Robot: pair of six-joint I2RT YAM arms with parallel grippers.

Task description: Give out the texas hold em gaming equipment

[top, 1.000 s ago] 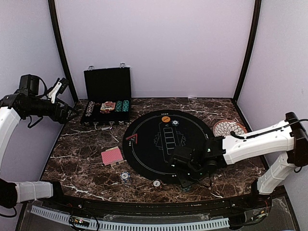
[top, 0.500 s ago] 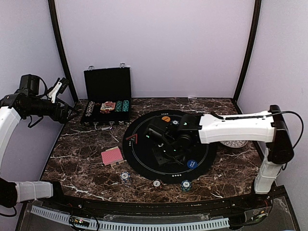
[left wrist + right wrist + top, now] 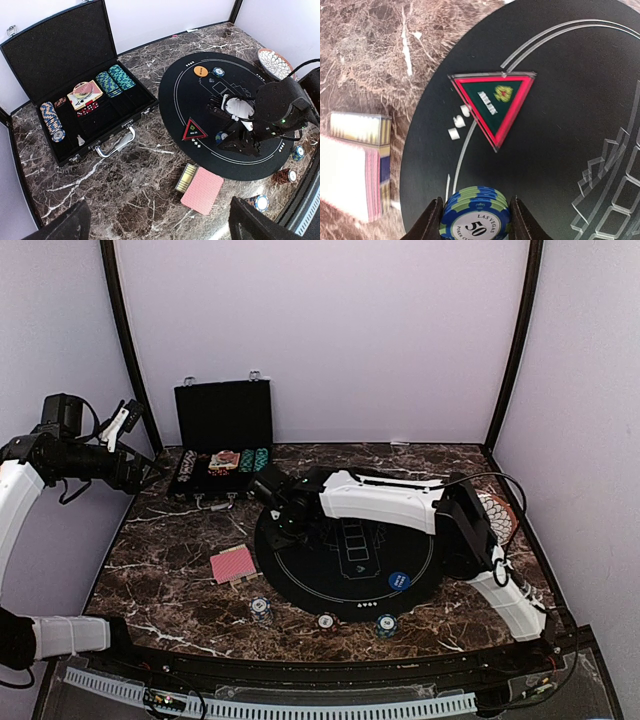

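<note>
blue chip stack (image 3: 476, 220) is sitting pinched in the right gripper (image 3: 282, 508), hovering just beside the red triangle (image 3: 495, 107). left gripper (image 3: 122, 426) is idling spread, well apart.

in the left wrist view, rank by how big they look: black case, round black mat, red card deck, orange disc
largest to smallest:
black case, lid open
round black mat, partly behind the right arm
red card deck
orange disc
The deck seems nearer the camera, but the disc is clearly smaller.
</note>
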